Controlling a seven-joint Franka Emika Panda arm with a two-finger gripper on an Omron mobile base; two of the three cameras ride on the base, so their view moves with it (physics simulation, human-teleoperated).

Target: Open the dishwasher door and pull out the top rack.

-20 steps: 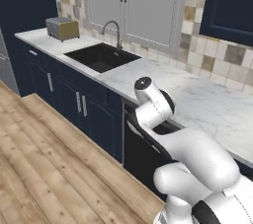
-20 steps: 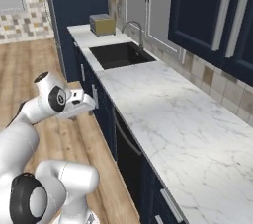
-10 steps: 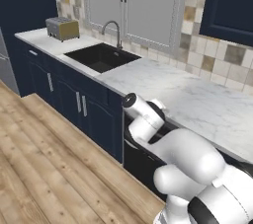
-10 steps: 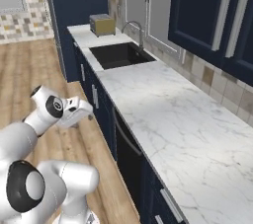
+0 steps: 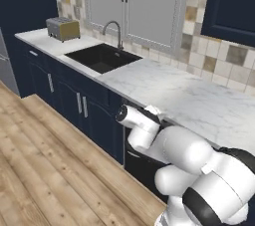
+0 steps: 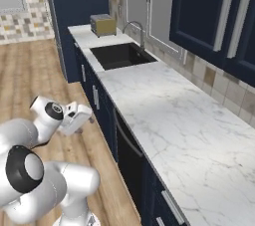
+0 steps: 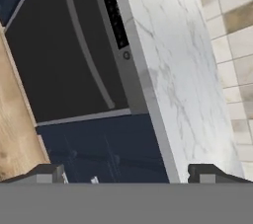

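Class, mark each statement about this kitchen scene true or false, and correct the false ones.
1. The dishwasher door is shut. True.
2. The claw grips the door's handle. False: its fingers stand apart, off the handle.
3. A toaster stands on the counter beyond the sink. True.
4. The top rack is pulled out over the floor. False: no rack is seen; the door is closed.
5. The faucet stands behind the sink. True.

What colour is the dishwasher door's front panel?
Glossy black; the dishwasher door shows best in the hand view.
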